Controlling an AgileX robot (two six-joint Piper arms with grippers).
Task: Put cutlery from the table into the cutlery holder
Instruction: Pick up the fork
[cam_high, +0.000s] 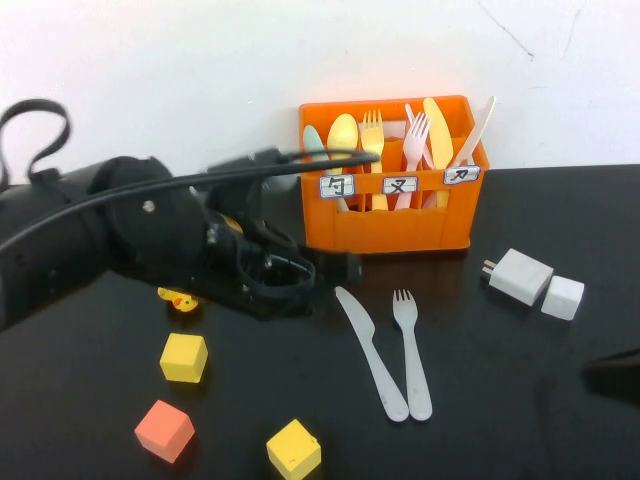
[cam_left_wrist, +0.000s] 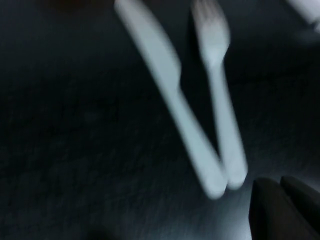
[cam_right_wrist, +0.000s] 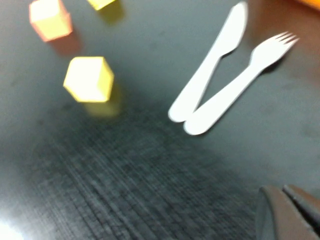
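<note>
Yellow cube (cam_high: 293, 449) sits closest up front on the black tabletop (cam_high: 500, 400), with an orange-red cube (cam_high: 164, 430) and another yellow cube (cam_high: 184, 357) to its left. Left pincer (cam_high: 335, 268) hovers clenched, empty, just left of the orange cutlery holder (cam_high: 400, 225). White knife (cam_high: 371, 352) and white fork (cam_high: 410, 352) lie handle-ends touching in front of the holder. Right pincer (cam_right_wrist: 287, 212) is clenched too, low at the right edge.

Two yellow cubes (cam_high: 184, 357), an orange-red cube (cam_high: 164, 430), a white charger (cam_high: 519, 276).
</note>
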